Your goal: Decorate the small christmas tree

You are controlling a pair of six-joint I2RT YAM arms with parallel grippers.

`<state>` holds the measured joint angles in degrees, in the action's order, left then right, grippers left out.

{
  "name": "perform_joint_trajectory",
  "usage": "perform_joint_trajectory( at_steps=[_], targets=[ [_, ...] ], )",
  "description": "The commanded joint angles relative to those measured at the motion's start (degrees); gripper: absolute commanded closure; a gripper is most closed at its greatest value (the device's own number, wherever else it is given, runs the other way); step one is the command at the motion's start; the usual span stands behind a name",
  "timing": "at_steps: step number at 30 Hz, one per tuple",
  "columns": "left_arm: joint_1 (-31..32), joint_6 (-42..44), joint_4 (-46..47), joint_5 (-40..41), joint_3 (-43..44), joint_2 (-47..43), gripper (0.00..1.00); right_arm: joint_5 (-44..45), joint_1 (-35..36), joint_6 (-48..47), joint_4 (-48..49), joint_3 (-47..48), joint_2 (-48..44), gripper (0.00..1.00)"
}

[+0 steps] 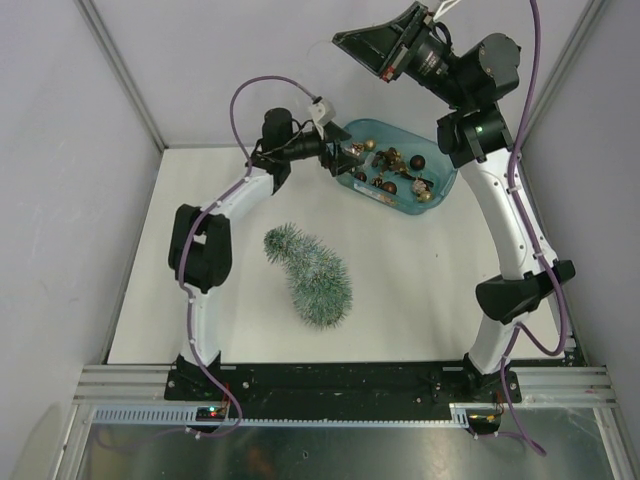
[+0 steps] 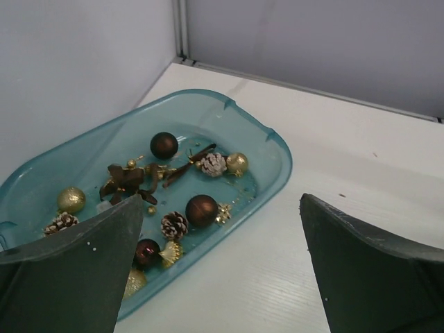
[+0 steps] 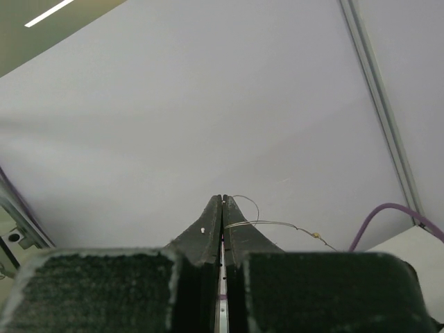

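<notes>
A white table [image 1: 420,290] fills a booth with pale grey walls and metal corner posts. The small christmas tree [image 1: 312,275] lies on its side near the middle of the table, between the two arms. Its narrow tip points far-left and its wide end near-right, and nothing touches it. Beyond it, toward the far right, sits a teal plastic tray [image 1: 400,208], well apart from the tree. The tray holds brown balls [image 2: 164,145], gold balls [image 2: 71,200], frosted pine cones [image 2: 214,164] and a brown ribbon bow [image 2: 126,182]. The left gripper [image 2: 222,200] hovers over the left end of the tray with its dark fingers [image 2: 104,257] spread wide and nothing between them. The right gripper [image 3: 222,208] is raised high above the far side of the table and aimed at the grey wall, its two fingers pressed flat together. A fine wire [image 3: 270,224] with a tiny gold bead runs out beside the seam. I cannot tell whether it is pinched there. A purple cable [image 1: 250,95] loops above the left arm.
</notes>
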<state>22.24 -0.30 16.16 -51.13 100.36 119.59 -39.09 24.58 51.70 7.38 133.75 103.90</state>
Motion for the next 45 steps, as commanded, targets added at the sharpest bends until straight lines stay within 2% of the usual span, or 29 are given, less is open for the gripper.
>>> perform_joint_trajectory(
  at_steps=[1,6,9,14,18,21,23,27,30,36,45],
  targets=[
    [-0.05,-5.0,9.98,1.54,3.77,3.09,0.0,-2.75,0.34,0.58,4.25,-1.08,-3.98,1.0],
    [1.09,-4.34,13.62,3.82,5.74,6.08,0.01,-3.72,0.08,1.23,6.01,-2.81,-4.95,1.0],
    [1.8,-3.79,14.0,-0.26,10.52,9.33,0.1,-4.42,0.04,2.03,7.0,-3.27,-4.7,1.0],
    [2.38,-4.26,14.07,-1.28,17.27,13.81,0.37,-5.05,-0.23,2.41,7.53,-4.03,-4.41,1.0],
    [2.29,-4.03,14.12,-7.65,18.73,15.14,0.59,-5.22,-0.61,2.36,7.96,-5.09,-5.03,1.0],
    [2.28,-3.75,14.14,-9.05,17.43,14.23,0.9,-5.24,-1.14,2.24,8.03,-5.81,-5.81,1.0],
    [2.08,-2.43,14.11,-8.34,15.49,12.83,0.97,-5.1,-1.54,2.06,7.88,-6.21,-6.43,1.0],
    [1.03,-0.79,14.12,-5.28,13.54,9.13,1.0,-4.79,-2.48,1.16,7.12,-7.03,-8.3,1.0],
    [-0.54,-1.06,14.11,-3.94,15.17,6.18,1.0,-4.04,-3.28,-1.26,5.31,-8.83,-11.09,1.0],
    [-4.44,-3.76,14.07,-5.23,19.22,-0.09,1.0,-0.99,-4.9,-5.5,3.49,-17.99,-19.62,1.0],
    [-8.07,-9.28,14.13,-7.56,14.07,-12.47,1.0,1.21,-7.46,-6.25,2.5,-28.73,-27.08,1.0]
  ],
)
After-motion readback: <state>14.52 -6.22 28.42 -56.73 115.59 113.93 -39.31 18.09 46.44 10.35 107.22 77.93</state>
